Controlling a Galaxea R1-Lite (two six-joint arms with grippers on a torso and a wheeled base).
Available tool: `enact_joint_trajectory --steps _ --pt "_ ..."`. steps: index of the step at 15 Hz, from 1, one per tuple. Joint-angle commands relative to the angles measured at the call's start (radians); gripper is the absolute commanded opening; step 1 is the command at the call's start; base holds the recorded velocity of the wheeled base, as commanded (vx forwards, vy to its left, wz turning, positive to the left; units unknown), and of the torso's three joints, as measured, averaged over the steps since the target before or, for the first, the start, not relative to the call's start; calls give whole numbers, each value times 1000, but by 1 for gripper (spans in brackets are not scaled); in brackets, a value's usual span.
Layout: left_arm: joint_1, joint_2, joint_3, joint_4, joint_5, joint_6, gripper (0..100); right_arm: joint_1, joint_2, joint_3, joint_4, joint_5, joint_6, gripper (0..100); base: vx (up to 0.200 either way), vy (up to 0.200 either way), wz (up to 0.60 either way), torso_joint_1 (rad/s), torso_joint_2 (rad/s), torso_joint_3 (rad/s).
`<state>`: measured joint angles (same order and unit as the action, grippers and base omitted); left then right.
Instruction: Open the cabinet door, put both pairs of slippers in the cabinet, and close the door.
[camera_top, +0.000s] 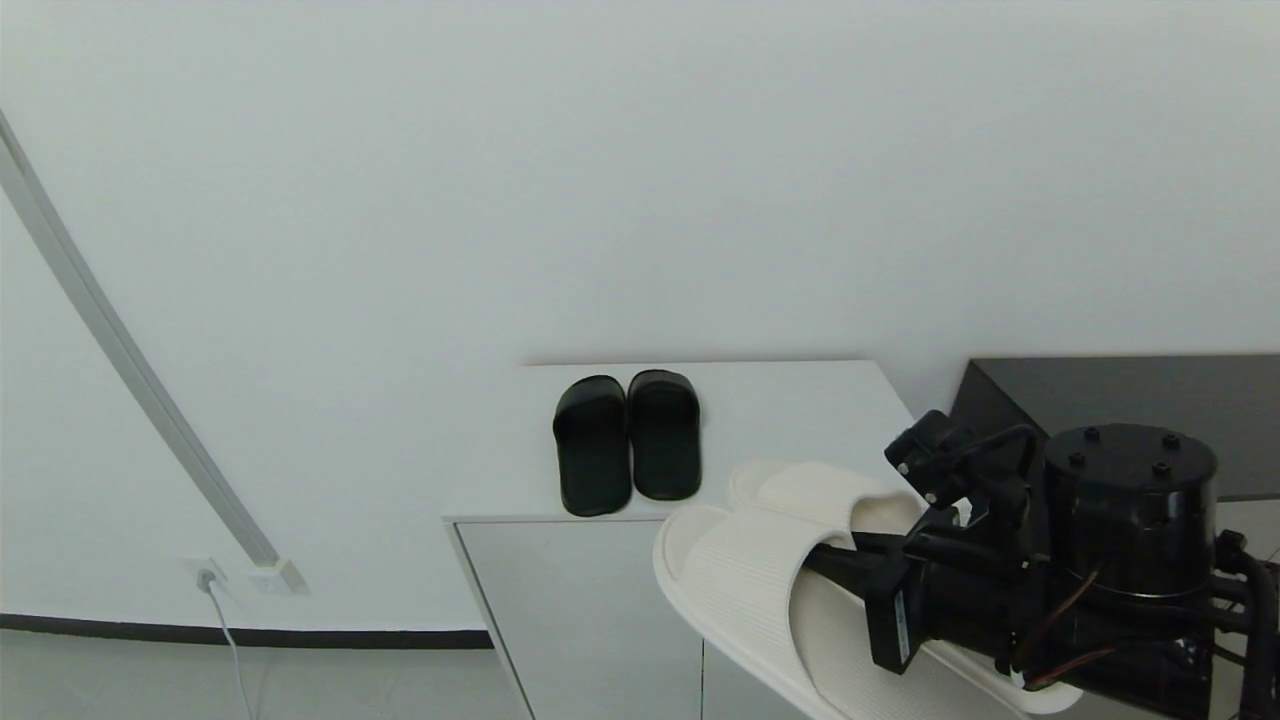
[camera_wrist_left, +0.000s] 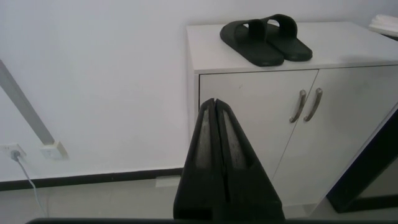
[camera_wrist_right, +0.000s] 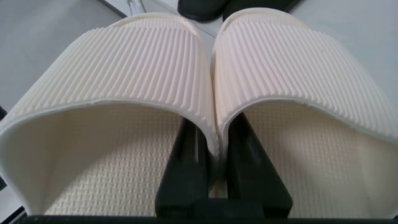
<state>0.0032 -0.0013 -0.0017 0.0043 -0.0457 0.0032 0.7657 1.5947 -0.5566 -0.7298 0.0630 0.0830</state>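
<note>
Doors (camera_wrist_left: 252, 115) on the cabinet (camera_top: 800, 400), open or shut?

Shut, both of them, with the two handles (camera_wrist_left: 306, 106) side by side at the middle seam. Whatever is inside is hidden from where I stand.

And the slippers?

Black pair (camera_top: 627, 443) sits on the cabinet top, soles down, the two touching side by side. Toes face the wall (camera_top: 640, 200), heels at the front edge. White pair (camera_top: 760, 580) is just to the right of them, by the right front corner, sticking out past the front edge. Whether it rests on the top or hangs just over it, I can't tell.

What's holding it?

Right pincer (camera_top: 835, 558). One finger goes into each slipper, and they're clenched on the two inner strap walls, pressing the pair together, heel ends toward the arm.

The other arm?

Left pincer (camera_wrist_left: 215, 109) is clenched on nothing, fingers flat against each other. It hangs out in front of the left door, higher than the top and well short of it.

Anything else around?

Socket (camera_top: 205, 575) with a cable, low on the wall to the left. Dark unit (camera_top: 1120, 390) stands right of the cabinet.
</note>
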Motion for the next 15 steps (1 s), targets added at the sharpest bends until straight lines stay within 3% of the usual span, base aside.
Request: enact_joint_trajectory --steps 1,7,15 --pt "0 1 0 0 0 0 0 0 4 1 0 1 0 0 0 0 0 0 0 0" --pt "0 1 0 -1 0 0 0 3 4 4 0 1 -2 0 0 0 0 -13 20 17" --pt "0 1 0 0 0 0 0 3 1 12 0 5 -19 0 0 0 0 -155 347 194"
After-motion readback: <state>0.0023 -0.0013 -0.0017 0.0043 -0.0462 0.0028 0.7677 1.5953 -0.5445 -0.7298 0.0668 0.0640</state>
